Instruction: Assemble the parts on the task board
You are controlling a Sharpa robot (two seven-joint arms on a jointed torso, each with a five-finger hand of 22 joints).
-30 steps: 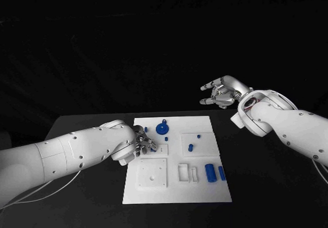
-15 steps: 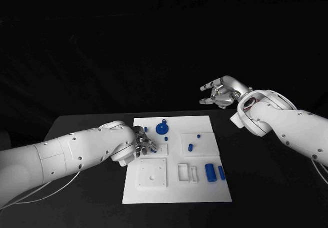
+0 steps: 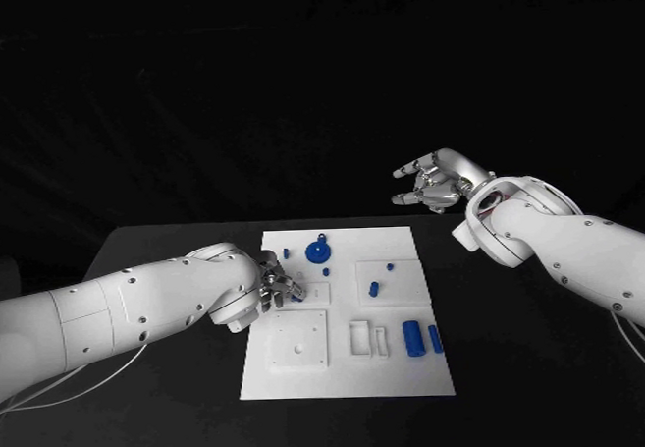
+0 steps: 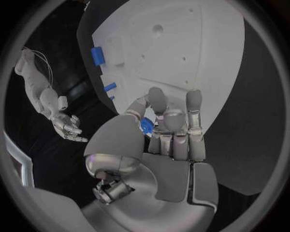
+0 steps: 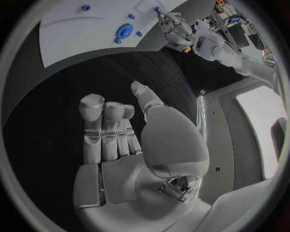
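The white task board (image 3: 398, 373) lies in the middle of the black table. My left hand (image 3: 273, 285) is at the board's left edge and pinches a small blue part (image 4: 146, 126) between thumb and fingers, close over the board (image 4: 187, 43). A blue round gear (image 3: 320, 251) and small blue pegs (image 3: 376, 288) are on the board's far half. Two blue cylinders (image 3: 413, 337) lie near its right edge. My right hand (image 3: 432, 180) hangs high beyond the board's far right corner, its fingers (image 5: 111, 128) apart and holding nothing.
A white square plate (image 3: 298, 339) and narrow white slots (image 3: 369, 338) occupy the board's near half. Bare black table (image 3: 525, 354) surrounds the board on both sides. Cables (image 3: 74, 380) trail under my left arm.
My left forearm has shifted a little and the hand has hardly moved over the board's left edge, still holding the blue part. The right arm has not moved.
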